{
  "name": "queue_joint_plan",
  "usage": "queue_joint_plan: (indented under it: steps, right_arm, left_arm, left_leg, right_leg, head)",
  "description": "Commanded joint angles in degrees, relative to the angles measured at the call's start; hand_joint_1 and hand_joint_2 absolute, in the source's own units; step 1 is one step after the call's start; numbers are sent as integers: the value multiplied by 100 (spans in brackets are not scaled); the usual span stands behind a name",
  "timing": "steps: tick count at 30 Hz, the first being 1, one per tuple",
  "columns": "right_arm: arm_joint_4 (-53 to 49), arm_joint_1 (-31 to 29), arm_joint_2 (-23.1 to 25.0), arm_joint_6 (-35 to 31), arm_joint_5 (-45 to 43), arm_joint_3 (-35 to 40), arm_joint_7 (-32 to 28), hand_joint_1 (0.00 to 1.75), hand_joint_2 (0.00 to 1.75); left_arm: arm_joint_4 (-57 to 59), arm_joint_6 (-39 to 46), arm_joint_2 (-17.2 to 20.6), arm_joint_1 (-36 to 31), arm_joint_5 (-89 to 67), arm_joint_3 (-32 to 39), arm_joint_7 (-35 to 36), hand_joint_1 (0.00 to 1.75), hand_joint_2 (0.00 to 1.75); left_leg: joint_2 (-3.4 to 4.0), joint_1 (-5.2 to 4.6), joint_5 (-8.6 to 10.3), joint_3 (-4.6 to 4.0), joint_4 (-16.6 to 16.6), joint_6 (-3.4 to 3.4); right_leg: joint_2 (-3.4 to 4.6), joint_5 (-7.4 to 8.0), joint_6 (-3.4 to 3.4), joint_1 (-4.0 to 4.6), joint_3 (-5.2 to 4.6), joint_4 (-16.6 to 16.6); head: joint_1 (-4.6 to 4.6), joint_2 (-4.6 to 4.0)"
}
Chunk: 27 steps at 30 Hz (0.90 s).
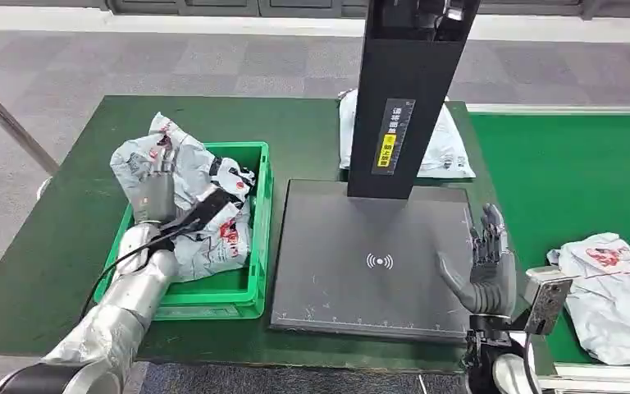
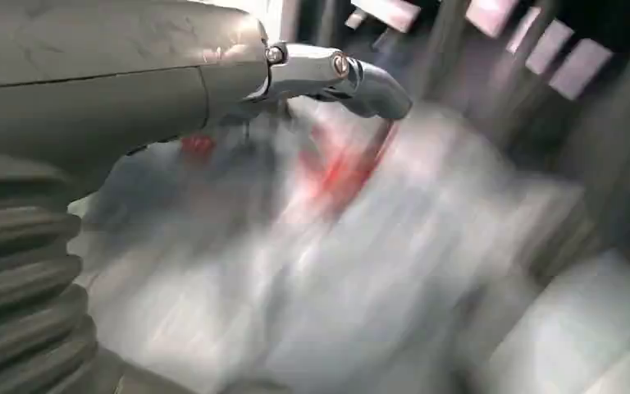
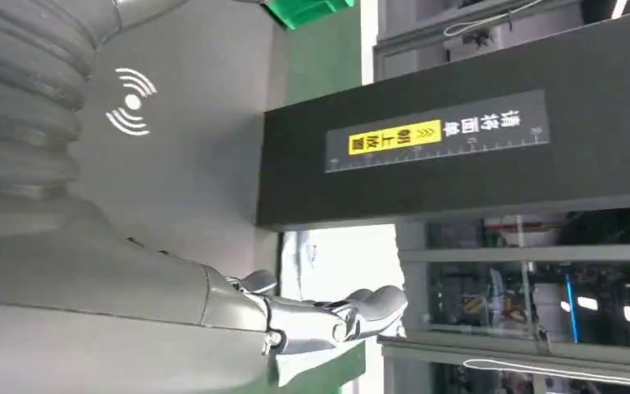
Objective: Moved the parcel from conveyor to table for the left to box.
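Several crumpled grey parcels with red print [image 1: 205, 205] lie heaped in a green box [image 1: 213, 300] at the table's left. My left hand [image 1: 156, 195] hovers over that heap, back up, fingers stretched toward the topmost parcel [image 1: 143, 154]. In the left wrist view my left hand [image 2: 131, 82] has its fingers nearly straight above a blurred grey parcel [image 2: 336, 271], with nothing gripped. My right hand [image 1: 490, 264] stands upright with fingers spread and empty at the right edge of the black scanner plate [image 1: 361, 263]. Another grey parcel [image 1: 615, 295] lies on the green conveyor [image 1: 574, 180].
A black scanner post [image 1: 402, 98] rises from the plate's far side, with a white parcel [image 1: 451, 152] behind it. The right wrist view shows my right hand [image 3: 213, 320] near the post [image 3: 459, 156]. The green table [image 1: 66, 238] ends at grey floor on the left.
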Motion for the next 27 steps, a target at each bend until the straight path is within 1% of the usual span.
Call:
queue_joint_plan:
  steps: [1, 2, 3, 6, 9, 10, 14, 18, 19, 20, 22, 25, 26, 27]
  right_arm:
    - [49, 103, -36, -132, 16, -234, -217, 0, 175]
    - [47, 82, -50, -181, 36, -267, -244, 0, 175]
    - [46, 75, -59, -188, 38, -283, -242, 0, 175]
    - [38, 70, -53, -202, 44, -301, -241, 0, 175]
    - [37, 73, -43, -215, 47, -297, -241, 0, 175]
    - [37, 75, -41, -223, 48, -293, -241, 0, 175]
    - [37, 75, -41, -223, 48, -293, -241, 0, 175]
    - [37, 75, -41, -223, 48, -293, -241, 0, 175]
    - [50, 87, -58, -261, 94, -296, -238, 0, 175]
    - [94, 163, -118, -350, 254, -280, -202, 0, 175]
    - [448, 13, -161, -341, 314, -269, -190, 0, 175]
    - [963, -339, -151, -511, 467, -362, -307, 0, 175]
    - [1105, -418, -177, -608, 541, -399, -240, 0, 175]
    - [1250, -465, -251, -760, 735, -423, -139, 0, 175]
  left_arm:
    - [-3243, -994, -256, 1144, 3803, -1474, -690, 0, 175]
    - [-3395, -987, -303, 1209, 4229, -1651, -854, 0, 175]
    - [-3385, -955, -303, 1209, 4283, -1729, -870, 0, 175]
    - [-3295, -875, -274, 1181, 4352, -1789, -907, 0, 175]
    - [-3262, -862, -225, 1156, 4413, -1811, -933, 0, 175]
    - [-3249, -858, -203, 1147, 4444, -1821, -944, 0, 175]
    - [-3249, -858, -203, 1147, 4444, -1821, -944, 0, 175]
    - [-3249, -858, -203, 1147, 4444, -1821, -944, 0, 175]
    - [-3275, -933, -226, 1161, 4527, -1855, -976, 0, 175]
    - [-3319, -698, -293, 1234, 4391, -1963, -1173, 0, 175]
    - [-3346, -366, -352, 1317, 4328, -2087, -1244, 0, 175]
    - [-3201, -190, -348, 1328, 4234, -2359, -1272, 0, 175]
    - [-3127, -304, -375, 1336, 4330, -2434, -1212, 0, 175]
    - [-3060, -616, -399, 1359, 4534, -2553, -1121, 0, 175]
  left_leg:
    - [-7, 2, -4, -2, 0, 3]
    - [-3, 0, -5, 1, -2, 3]
    - [-8, 5, -9, 1, -1, 0]
    - [-22, 3, -3, -2, -8, 4]
    - [-3, 2, -3, 1, -11, 2]
    - [-3, 2, -6, -9, -1, -1]
    - [-6, 2, -1, 3, -15, -3]
    - [-5, -1, -4, -6, -3, -2]
    - [-5, 1, -4, 0, -6, -2]
    - [-3, 4, -4, 5, -10, -2]
    - [-12, 1, -3, 5, -12, -1]
    - [-1, 4, -3, 7, -12, 0]
    - [1, 1, -4, 1, -8, 0]
    - [1, 3, -2, 3, -11, 2]
  right_leg:
    - [-12, -5, 0, 3, 4, -6]
    - [-9, -5, -1, 2, 5, -8]
    - [-16, -5, -1, 7, 9, -13]
    - [-30, -3, 2, 5, 13, -23]
    - [-12, 2, 0, 4, 11, -25]
    - [-9, -2, 1, 3, -2, -11]
    - [-16, 0, -3, 4, 8, -23]
    - [-10, -3, 1, 0, -2, -6]
    - [-12, -3, -1, 3, 5, -12]
    - [-12, -1, -1, 6, 11, -19]
    - [-20, -3, 1, 2, 13, -19]
    - [-8, 3, 2, 5, 14, -26]
    - [-5, 2, 2, 2, 6, -18]
    - [-7, 6, 2, 5, 11, -24]
  head:
    - [2, 0]
    - [-2, 0]
    - [2, 0]
    - [2, 0]
    - [2, 0]
    - [0, 0]
    - [2, 0]
    - [2, 0]
    - [0, 0]
    - [0, 0]
    - [2, 0]
    - [2, 0]
    - [2, 0]
    - [2, 0]
